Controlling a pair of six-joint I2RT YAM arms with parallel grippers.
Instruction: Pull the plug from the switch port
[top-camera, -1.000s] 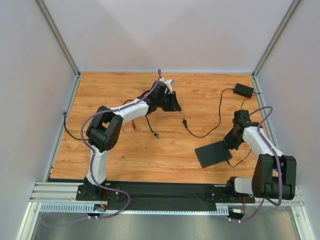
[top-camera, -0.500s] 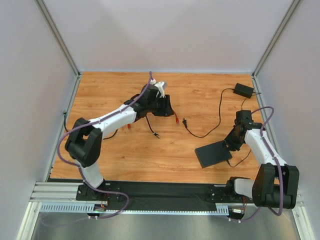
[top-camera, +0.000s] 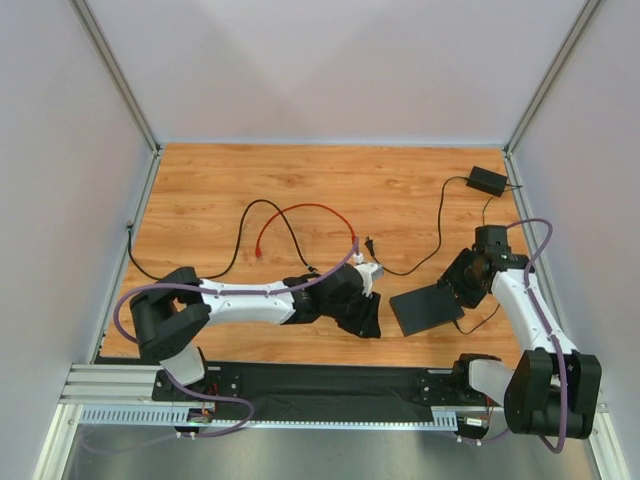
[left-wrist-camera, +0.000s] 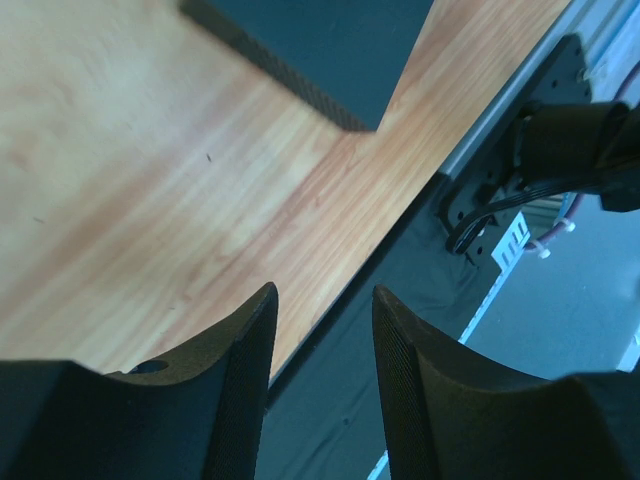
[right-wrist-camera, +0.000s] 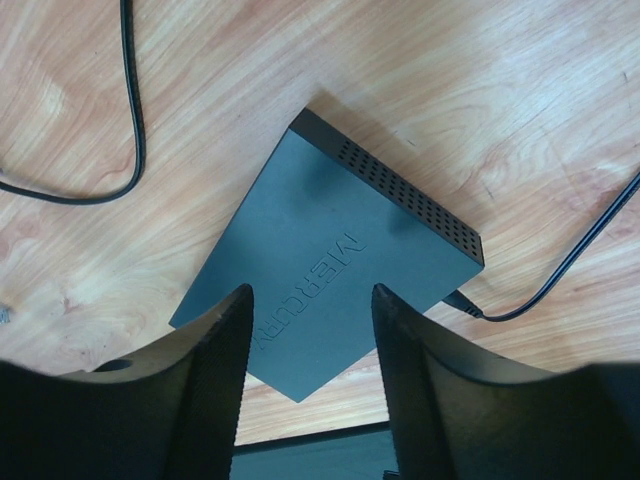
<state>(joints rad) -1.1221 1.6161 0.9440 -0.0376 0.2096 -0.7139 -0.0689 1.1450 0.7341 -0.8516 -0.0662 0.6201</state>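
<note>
The switch, a thin flat black box (top-camera: 425, 308) marked MERCURY (right-wrist-camera: 330, 265), lies at the table's front right. A black plug (right-wrist-camera: 461, 301) sticks into its edge; the switch port itself is hidden there. Its thin black cable (right-wrist-camera: 590, 240) runs off to the right. My right gripper (right-wrist-camera: 312, 292) hovers open over the box, touching nothing, and sits at the box's right end in the top view (top-camera: 463, 283). Just left of the box is my left gripper (top-camera: 368, 318), open and empty over the table's front edge (left-wrist-camera: 323, 292), with the box's corner (left-wrist-camera: 320, 60) ahead of it.
A red cable (top-camera: 300, 208) and a black cable (top-camera: 235, 240) lie loose at the table's middle left. A black adapter brick (top-camera: 487, 181) sits at the back right, its lead ending in a two-pin plug (top-camera: 369, 243). The black base rail (top-camera: 300, 380) runs along the front.
My left arm has swung from the far middle of the table down to the front beside the switch, leaving the red cable on the table. My right gripper has opened above the box.
</note>
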